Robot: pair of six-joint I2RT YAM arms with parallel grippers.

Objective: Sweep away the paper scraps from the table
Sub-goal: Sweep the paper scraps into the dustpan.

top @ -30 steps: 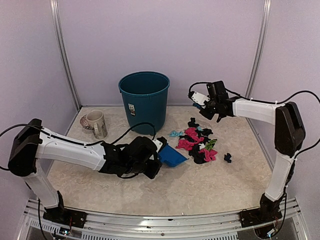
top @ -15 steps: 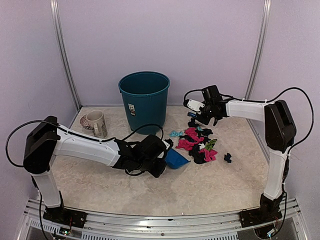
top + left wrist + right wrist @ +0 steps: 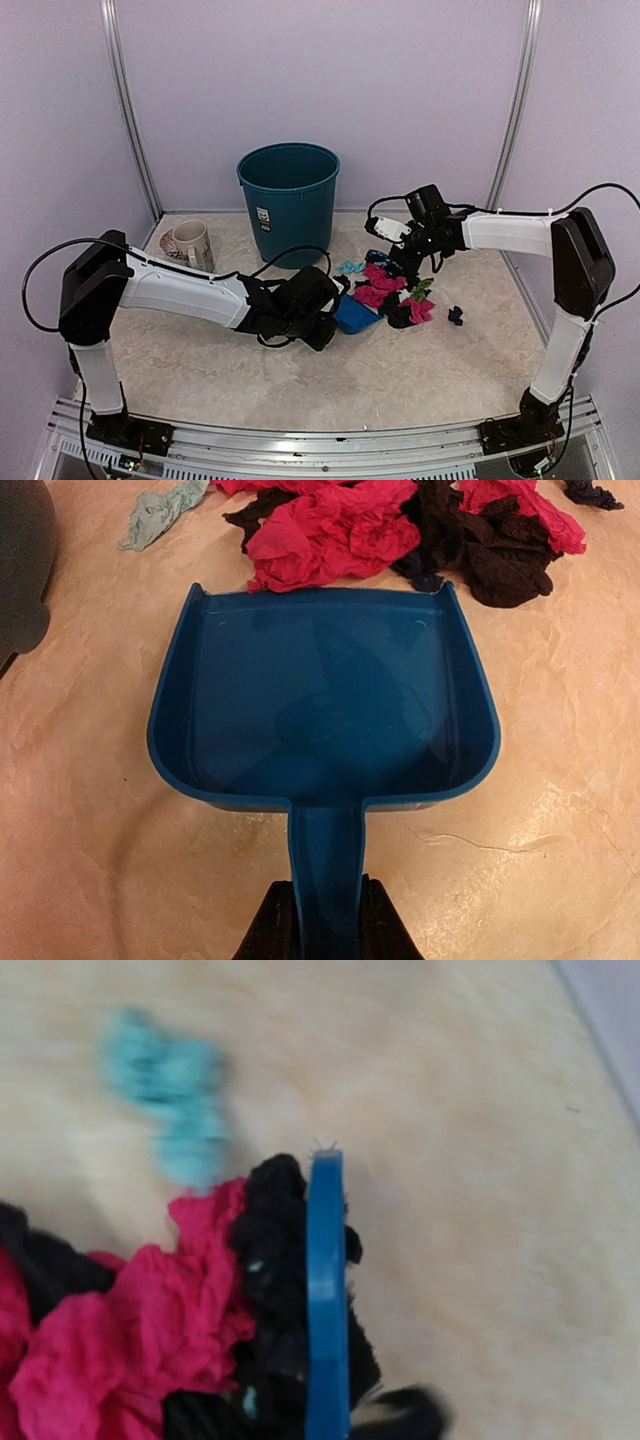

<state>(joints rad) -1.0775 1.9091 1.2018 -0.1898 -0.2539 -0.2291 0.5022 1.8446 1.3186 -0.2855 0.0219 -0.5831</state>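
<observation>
Left gripper (image 3: 325, 925) is clamped on the dustpan (image 3: 322, 695) handle. The pan lies flat on the table (image 3: 400, 385) with its open lip touching the paper scraps (image 3: 395, 290), so we read it as the catch. Scraps are in 1 pile right of centre, toward the far edge. 1 black stray (image 3: 455, 316) lies nearer the right edge, 1 teal bit (image 3: 350, 267) near the bin (image 3: 288, 200). Right gripper (image 3: 413, 243) is at the pile's far side with the brush (image 3: 326, 1290). Its jaws are out of frame, but the brush is sharp against the blurred table, so we judge them closed on it. Brush faces pan: set for a push into the lip.
</observation>
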